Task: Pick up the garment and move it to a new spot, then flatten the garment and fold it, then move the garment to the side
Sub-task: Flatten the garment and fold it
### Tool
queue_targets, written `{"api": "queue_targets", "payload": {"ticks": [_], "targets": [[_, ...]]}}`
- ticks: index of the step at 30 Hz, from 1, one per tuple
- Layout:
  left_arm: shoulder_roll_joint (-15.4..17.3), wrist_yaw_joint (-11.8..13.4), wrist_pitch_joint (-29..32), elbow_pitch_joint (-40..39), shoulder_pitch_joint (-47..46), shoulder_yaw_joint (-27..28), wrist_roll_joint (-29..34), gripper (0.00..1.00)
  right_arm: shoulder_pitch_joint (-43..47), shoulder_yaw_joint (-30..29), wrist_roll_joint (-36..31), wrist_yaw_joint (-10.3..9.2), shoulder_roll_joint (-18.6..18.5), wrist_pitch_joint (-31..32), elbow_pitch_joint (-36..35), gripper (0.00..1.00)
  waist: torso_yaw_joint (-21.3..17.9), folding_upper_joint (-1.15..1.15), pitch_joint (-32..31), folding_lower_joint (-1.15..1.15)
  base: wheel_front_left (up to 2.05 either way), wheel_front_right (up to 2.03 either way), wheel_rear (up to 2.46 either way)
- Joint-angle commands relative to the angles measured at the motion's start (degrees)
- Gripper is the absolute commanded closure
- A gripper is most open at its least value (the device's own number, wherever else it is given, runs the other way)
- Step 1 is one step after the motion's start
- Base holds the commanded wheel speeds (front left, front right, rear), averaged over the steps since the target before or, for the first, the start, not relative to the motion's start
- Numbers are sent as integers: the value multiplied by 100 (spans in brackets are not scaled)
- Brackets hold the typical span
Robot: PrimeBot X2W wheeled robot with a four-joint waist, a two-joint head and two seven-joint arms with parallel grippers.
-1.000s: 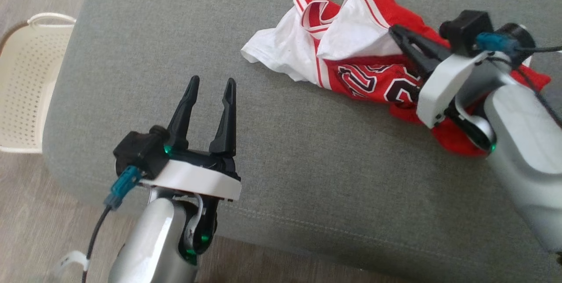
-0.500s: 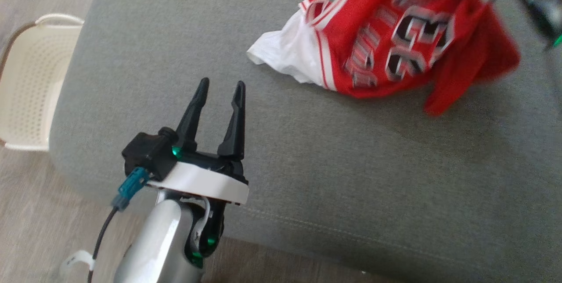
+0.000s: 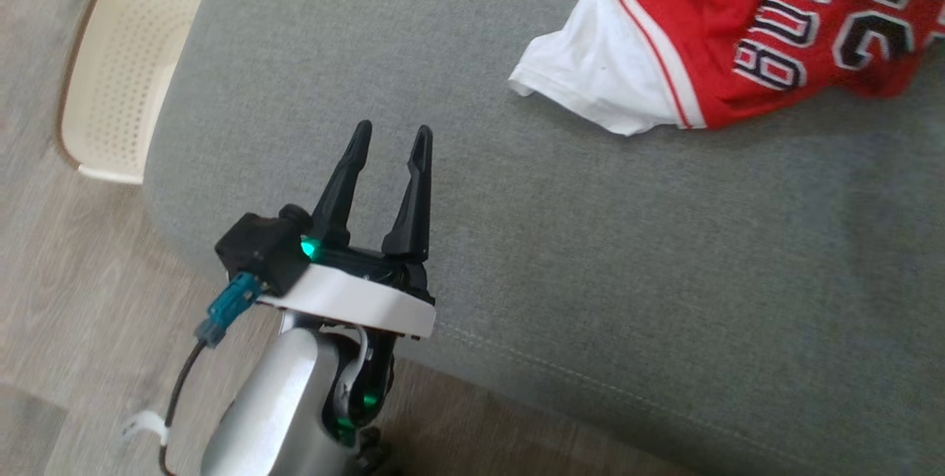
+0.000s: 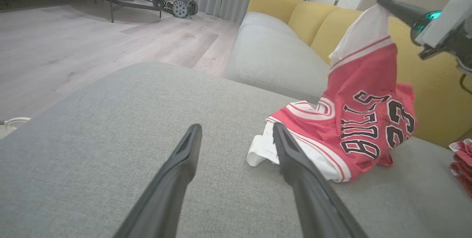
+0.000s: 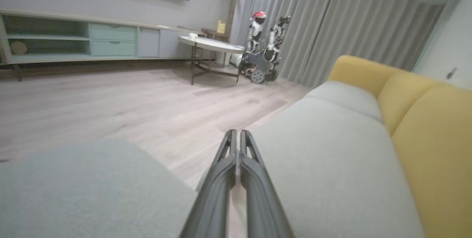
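A red and white basketball jersey [image 4: 363,120] hangs by one white corner from the right hand [image 4: 391,6], whose two fingers are pinched together on the cloth. Its lower part rests crumpled on the grey sofa seat [image 3: 517,254], toward the far right. The pick-up looks under way, with the carry to a new spot, the flattening, the folding and the move aside all left to do. The left hand [image 3: 391,138] hovers spread wide and empty over the seat's near edge, well apart from the jersey.

Cream basket [image 3: 118,70] stands beside grey ottoman [image 3: 561,291].
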Motion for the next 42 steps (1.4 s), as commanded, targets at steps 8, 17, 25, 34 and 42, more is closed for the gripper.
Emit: {"api": "queue_targets", "payload": {"ticks": [8, 17, 25, 34, 42], "targets": [[44, 60, -70, -204, -309, 156, 1, 0, -161, 389, 245, 36, 291, -370, 611, 0, -157, 0, -7, -1, 0, 0, 0], [44, -44, -70, -87, -289, 424, 294, 0, 329, 309, 899, 36, 405, -1078, 540, 0, -933, 0, -452, -1, 0, 0, 0], [44, -135, -70, 44, -207, 686, 490, 0, 1501, 72, 1424, 36, 404, -1354, -348, 0, -1595, 0, -868, -1, 0, 0, 0], [44, -191, -70, 159, -32, 903, 569, 0, 3733, -896, 1523, 36, 657, -1412, -2115, 0, -2159, 0, -1203, -1, 0, 0, 0], [44, -226, -70, 106, 245, 955, 650, 0, 5574, -1645, 945, 36, 1351, -1253, -3459, 0, -2387, 0, -1299, -1, 0, 0, 0]]}}
